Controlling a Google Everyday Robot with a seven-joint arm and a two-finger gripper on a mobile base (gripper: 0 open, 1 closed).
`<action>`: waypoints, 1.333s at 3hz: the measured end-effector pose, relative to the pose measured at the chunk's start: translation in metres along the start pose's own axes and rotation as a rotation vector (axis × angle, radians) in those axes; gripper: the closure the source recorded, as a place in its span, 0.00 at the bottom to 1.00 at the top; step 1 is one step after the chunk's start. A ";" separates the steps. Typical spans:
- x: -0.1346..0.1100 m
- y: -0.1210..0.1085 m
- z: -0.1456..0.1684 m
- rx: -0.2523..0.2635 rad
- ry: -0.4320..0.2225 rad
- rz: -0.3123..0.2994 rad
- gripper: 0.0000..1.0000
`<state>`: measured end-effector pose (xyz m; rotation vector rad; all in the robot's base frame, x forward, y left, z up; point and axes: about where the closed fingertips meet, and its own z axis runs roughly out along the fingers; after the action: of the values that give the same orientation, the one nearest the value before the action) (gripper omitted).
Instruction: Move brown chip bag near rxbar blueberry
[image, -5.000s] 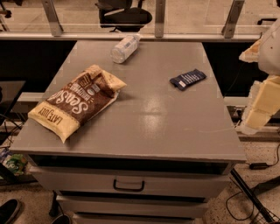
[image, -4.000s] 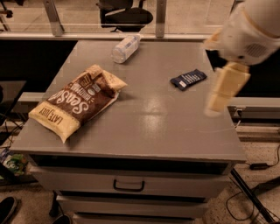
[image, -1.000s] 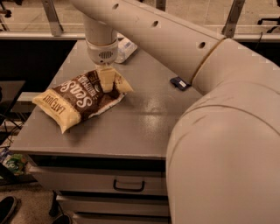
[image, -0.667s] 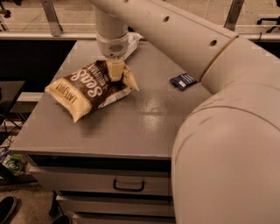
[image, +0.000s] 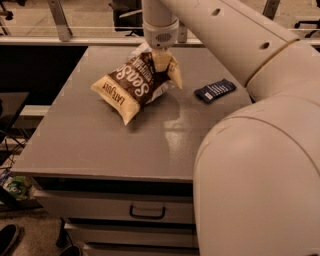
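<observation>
Hanging from the gripper (image: 161, 62), the brown chip bag (image: 131, 86) is being held over the far middle of the grey cabinet top (image: 95, 145). The gripper's two fingers are pinching the bag's cream-yellow upper end between them. The bag's long axis is running from about 2 o'clock at the held end down to about 8 o'clock. There the other cream end is dipping toward the surface; whether that end is touching the top cannot be told.

The rxbar blueberry (image: 215, 90) is lying flat on the same top, at about 4 o'clock from the gripper. It is near the bag but apart from it, with bare surface showing between them. Its long axis is sitting close to the 9-to-3 line, the right end tipped slightly away.

The coming move is likely turning on that offset. The bar is lying on the opposite side of the gripper from the bag's trailing end, so a carry toward 4 o'clock would be bringing the held end to the bar first and the body following behind. The robot's arm (image: 225, 30) is reaching in from the right, over the space behind the bar.
</observation>
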<state>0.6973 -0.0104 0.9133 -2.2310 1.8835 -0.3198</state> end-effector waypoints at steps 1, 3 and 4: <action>0.028 -0.006 -0.001 0.006 0.028 0.037 1.00; 0.071 0.007 0.007 -0.041 0.058 0.102 0.52; 0.068 0.001 0.010 -0.022 0.052 0.099 0.29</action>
<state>0.7099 -0.0776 0.9060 -2.1540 2.0248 -0.3458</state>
